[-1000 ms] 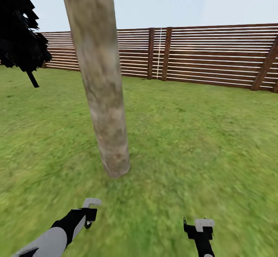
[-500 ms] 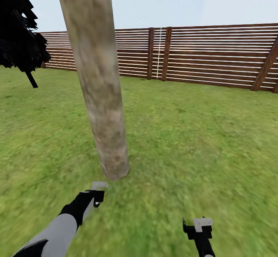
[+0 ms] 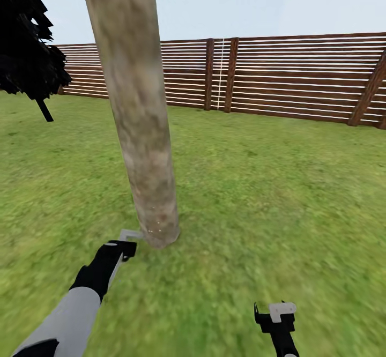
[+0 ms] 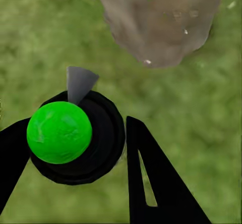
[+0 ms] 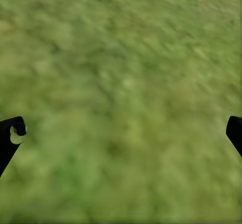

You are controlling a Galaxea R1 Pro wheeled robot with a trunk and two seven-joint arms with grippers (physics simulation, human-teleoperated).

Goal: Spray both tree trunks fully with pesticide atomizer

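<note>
- The left gripper (image 3: 124, 244) was clamped on the atomizer (image 4: 74, 135) (black body, green cap), its grey nozzle (image 4: 79, 81) close to the trunk (image 3: 140, 126) base
- The right gripper (image 3: 274, 315) hung low over the grass (image 3: 279, 185), fingers spread wide and holding nothing
- A fence (image 3: 300, 75) stood behind

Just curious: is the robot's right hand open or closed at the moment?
Open. The right tool has its two black fingertips far apart at opposite edges of the right wrist view, with grass between them.

Left gripper (image 4: 75, 153) has its 2 black fingers (image 4: 151, 178) clamped round the atomizer (image 4: 75, 135), grey nozzle aimed at the tree trunk (image 4: 161, 17) base over grass (image 4: 40, 42).
</note>
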